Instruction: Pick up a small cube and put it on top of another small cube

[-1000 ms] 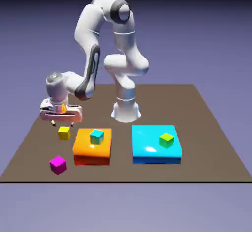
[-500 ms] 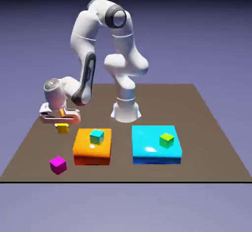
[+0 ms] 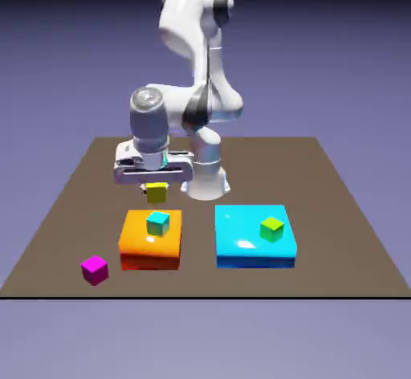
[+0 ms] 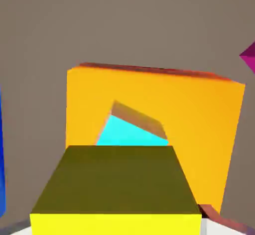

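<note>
My gripper [image 3: 156,185] is shut on the small yellow cube [image 3: 156,193] and holds it in the air, just above and behind the flat orange block [image 3: 138,241]. The tiny teal cube [image 3: 158,223] sits on top of that orange block, a little below the yellow one. In the hand view the yellow cube [image 4: 117,191] fills the bottom and hides my fingertips. Beyond it the teal cube [image 4: 130,132] shows partly, resting on the orange block [image 4: 199,124].
A large flat cyan block [image 3: 241,237] with a lime-green cube [image 3: 272,228] on it lies at the exterior view's right. A magenta cube [image 3: 95,269] sits near the front left; its corner [image 4: 248,55] shows in the hand view.
The gripper came down on the yellow cube at the left, closed on it, lifted it and carried it rightward to a spot above the orange block.
</note>
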